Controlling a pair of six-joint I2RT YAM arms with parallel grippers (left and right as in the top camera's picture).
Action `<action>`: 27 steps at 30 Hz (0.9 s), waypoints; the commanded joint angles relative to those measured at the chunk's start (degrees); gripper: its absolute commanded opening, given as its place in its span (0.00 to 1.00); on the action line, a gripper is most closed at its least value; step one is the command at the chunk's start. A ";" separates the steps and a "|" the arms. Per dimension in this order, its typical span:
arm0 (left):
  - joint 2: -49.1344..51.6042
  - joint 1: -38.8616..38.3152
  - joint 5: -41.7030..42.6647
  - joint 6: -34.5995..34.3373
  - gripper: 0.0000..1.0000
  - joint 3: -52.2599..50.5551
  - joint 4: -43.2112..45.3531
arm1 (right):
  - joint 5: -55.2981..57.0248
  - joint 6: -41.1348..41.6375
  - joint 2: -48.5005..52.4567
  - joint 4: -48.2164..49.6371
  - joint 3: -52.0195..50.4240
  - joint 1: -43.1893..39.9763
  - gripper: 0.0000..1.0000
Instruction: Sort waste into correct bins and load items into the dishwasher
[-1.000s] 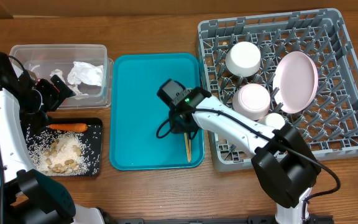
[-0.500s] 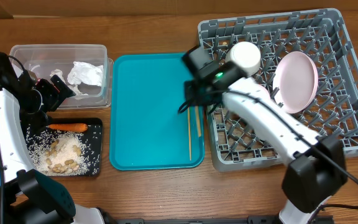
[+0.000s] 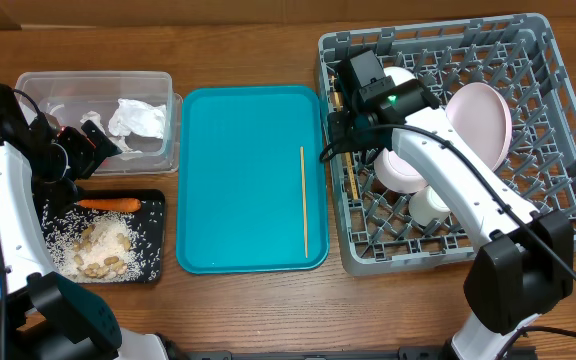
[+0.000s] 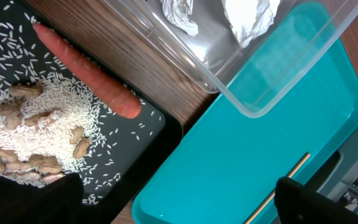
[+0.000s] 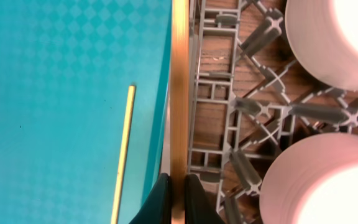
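Wooden surface (image 3: 248,300) looks unchanged except on my right side. The right gripper (image 5: 178,200) has travelled from the teal tray (image 3: 238,150) up to the left rim of the grey dish rack (image 3: 558,215). Its jaws are clamped tight on one wooden chopstick (image 5: 179,93), which runs along the rack's edge wall. A second ago both sticks were together near the tray's lower right. Now the second chopstick (image 3: 303,200) lies alone on the tray, parallel to its right edge. The pink plate (image 3: 476,130) stands on edge in the rack, beside the two white bowls (image 3: 405,165). My left gripper (image 3: 80,140) has not moved: jaws spread wide and empty. It hovers between the clear tub (image 3: 28,85) with its tissue (image 3: 136,118) and the black tray (image 3: 153,250) holding carrot (image 3: 108,204) and rice (image 3: 68,250).
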 commanded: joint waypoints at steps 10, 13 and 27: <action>-0.57 -0.11 0.76 1.25 1.00 1.25 0.07 | 6.40 -2.23 2.95 5.20 -0.42 -0.22 0.04; -0.57 -0.11 0.76 1.25 1.00 1.25 0.07 | 6.40 -2.23 3.80 5.60 -0.42 -0.22 0.04; -0.57 -0.11 0.76 1.25 1.00 1.25 0.07 | 6.40 -2.23 4.74 6.23 -0.42 -0.22 0.28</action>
